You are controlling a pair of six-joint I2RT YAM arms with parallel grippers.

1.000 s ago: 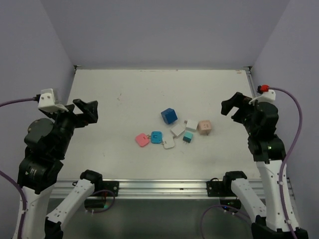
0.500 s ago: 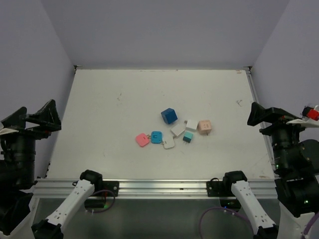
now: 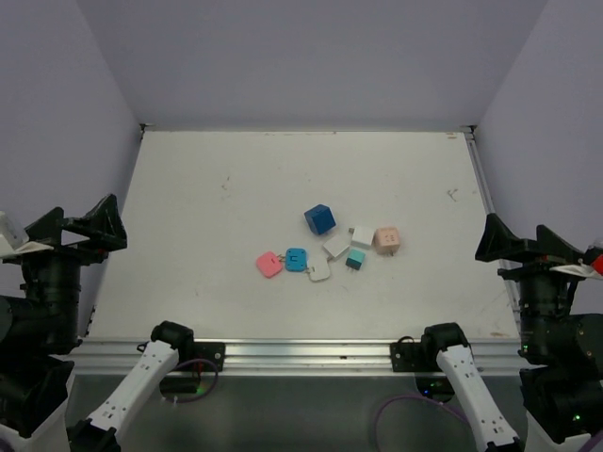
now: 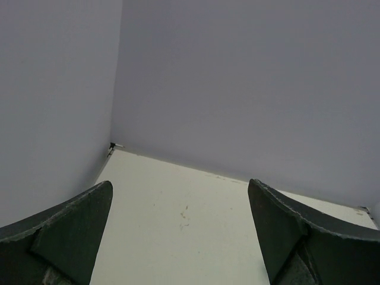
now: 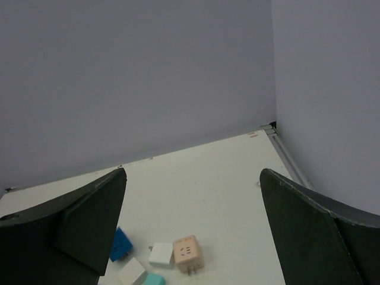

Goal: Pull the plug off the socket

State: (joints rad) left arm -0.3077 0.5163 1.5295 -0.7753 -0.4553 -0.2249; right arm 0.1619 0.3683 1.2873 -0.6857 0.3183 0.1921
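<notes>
Purple walls (image 3: 283, 56) enclose the white tabletop (image 3: 236, 179), where plugs and sockets (image 3: 330, 247) lie clustered at its middle. We see left gripper (image 3: 80, 224) and right gripper (image 3: 518, 241) spread, empty, well apart from them; we judge nothing pulled yet.

A robotics lab bench. Plain lavender walls (image 3: 311, 56) box in a white table (image 3: 226, 217) edged by an aluminium rail (image 3: 311, 350).

light: even, soft, diffuse | worktop (image 3: 236, 188): bright, no glare | shadows: faint, short | focus: overhead sharp; wrist views' near fingers (image 4: 65, 228) dark, slightly soft
</notes>
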